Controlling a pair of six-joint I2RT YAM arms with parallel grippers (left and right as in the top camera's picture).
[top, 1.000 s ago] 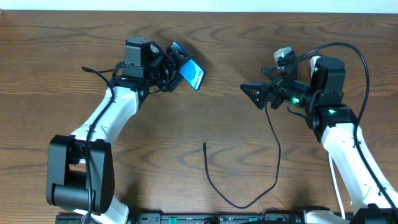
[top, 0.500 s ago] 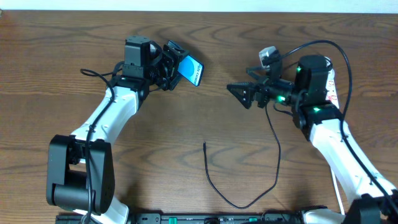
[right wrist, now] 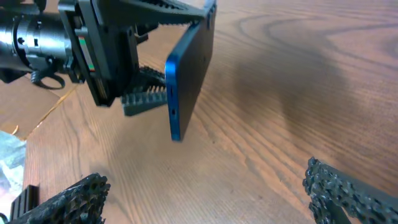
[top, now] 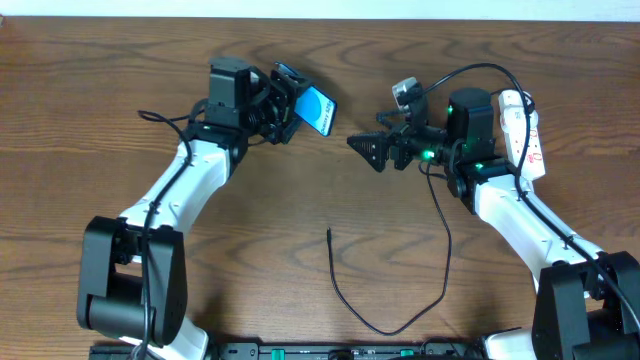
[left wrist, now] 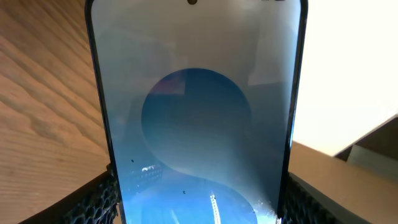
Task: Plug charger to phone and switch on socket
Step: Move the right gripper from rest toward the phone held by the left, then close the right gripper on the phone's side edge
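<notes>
My left gripper (top: 287, 103) is shut on the phone (top: 316, 109) and holds it up off the table, tilted, with its light blue screen showing. In the left wrist view the phone (left wrist: 196, 112) fills the frame between the two fingers (left wrist: 93, 202). My right gripper (top: 366, 151) stands open and empty just right of the phone, pointing at it. From the right wrist the phone (right wrist: 189, 74) appears edge-on above the right gripper (right wrist: 208, 196). The charger (top: 445, 250) lies loose on the table, its tip (top: 329, 233) at the middle front. The socket (top: 528, 130) lies at the far right.
The wooden table (top: 120, 60) stretches bare to the left and back. Thick black robot cables (top: 470, 72) arch over the right arm. A black rail (top: 320, 350) runs along the front edge, by the charger's loop.
My right arm has swung left, bringing its open gripper close to the phone and uncovering the socket. The left gripper has shifted slightly right with the phone.
</notes>
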